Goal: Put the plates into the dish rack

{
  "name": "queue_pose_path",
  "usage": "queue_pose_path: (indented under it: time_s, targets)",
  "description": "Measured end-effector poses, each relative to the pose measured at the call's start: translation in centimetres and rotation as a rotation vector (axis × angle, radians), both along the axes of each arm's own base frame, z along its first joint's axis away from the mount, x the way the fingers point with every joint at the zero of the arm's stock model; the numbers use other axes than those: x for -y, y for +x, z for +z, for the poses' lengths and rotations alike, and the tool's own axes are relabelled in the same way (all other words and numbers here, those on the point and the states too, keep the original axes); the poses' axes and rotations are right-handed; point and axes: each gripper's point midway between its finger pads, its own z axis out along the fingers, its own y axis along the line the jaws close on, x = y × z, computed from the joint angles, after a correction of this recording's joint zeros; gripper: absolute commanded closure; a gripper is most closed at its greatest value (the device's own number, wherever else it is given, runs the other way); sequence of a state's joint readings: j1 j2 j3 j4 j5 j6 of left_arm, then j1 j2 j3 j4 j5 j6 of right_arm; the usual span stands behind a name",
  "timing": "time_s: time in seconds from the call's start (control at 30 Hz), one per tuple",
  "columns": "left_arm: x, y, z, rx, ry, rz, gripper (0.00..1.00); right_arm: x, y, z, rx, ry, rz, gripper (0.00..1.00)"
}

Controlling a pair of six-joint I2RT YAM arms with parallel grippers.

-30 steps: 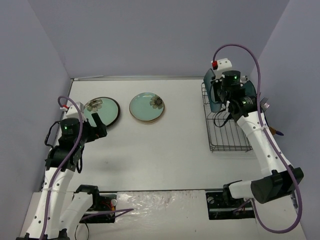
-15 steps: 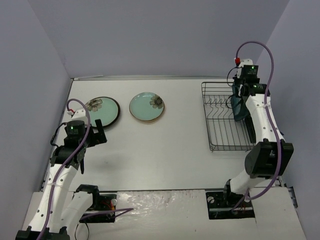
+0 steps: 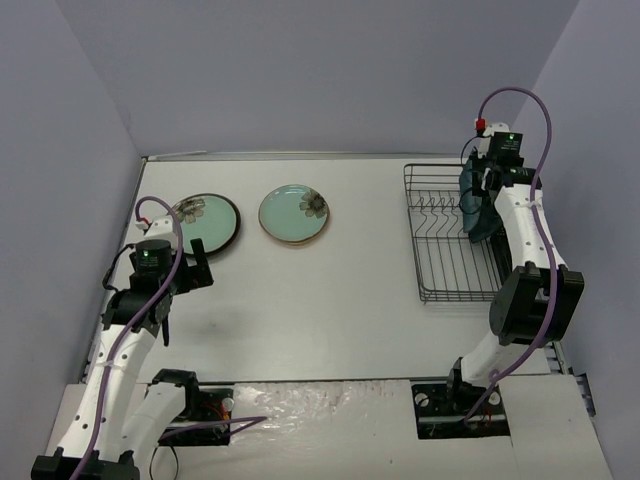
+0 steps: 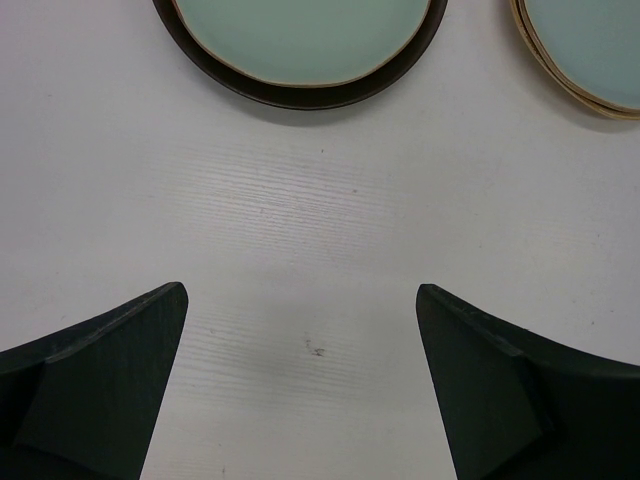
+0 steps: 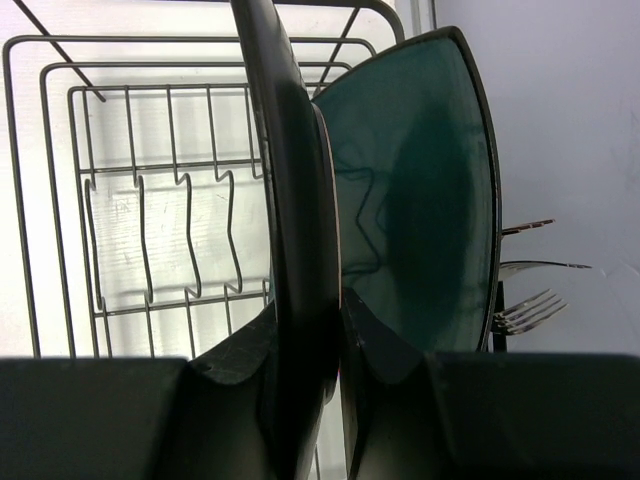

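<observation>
My right gripper (image 5: 335,320) is shut on the rim of a dark teal plate (image 5: 290,150), held on edge over the right end of the black wire dish rack (image 3: 445,250). A second dark teal plate (image 5: 425,190) stands upright just right of it in the rack. In the top view the right gripper (image 3: 482,190) and teal plates (image 3: 478,215) sit at the rack's right side. Two mint-green plates lie flat at the far left: one dark-rimmed (image 3: 205,222), one tan-rimmed (image 3: 295,213). My left gripper (image 3: 197,262) hangs open and empty over bare table, just short of the dark-rimmed plate (image 4: 300,50).
Forks (image 5: 530,312) stick out of the cutlery holder on the rack's right side. Upright prongs (image 5: 160,230) in the rack's left part stand free. The tan-rimmed plate (image 4: 590,50) shows at the upper right of the left wrist view. Grey walls close in on both sides.
The right arm has swung the teal plate from the rack's far-left corner to its right end, then settled. The left arm shifted slightly down and nearer.
</observation>
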State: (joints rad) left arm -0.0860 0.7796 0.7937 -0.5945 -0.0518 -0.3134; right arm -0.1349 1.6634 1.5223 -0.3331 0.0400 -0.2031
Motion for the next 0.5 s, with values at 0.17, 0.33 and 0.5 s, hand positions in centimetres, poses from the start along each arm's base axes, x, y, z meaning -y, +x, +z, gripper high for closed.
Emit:
queue_pose_path:
  time_s: [0.17,0.33,0.5]
  targets:
    - [0.0,0.0,-0.1,-0.005,0.002,0.0,0.03,-0.5,0.1,0.2,0.011,0.025,0.027,1.0]
    - [0.0,0.0,-0.1,-0.005,0.004,-0.001,0.03,-0.6,-0.2,1.5,0.041,0.02,0.027,1.0]
    - [0.0,0.0,-0.1,-0.006,0.006,-0.003,0.03,0.1,-1.2,4.8,0.114,-0.021,-0.01,1.0]
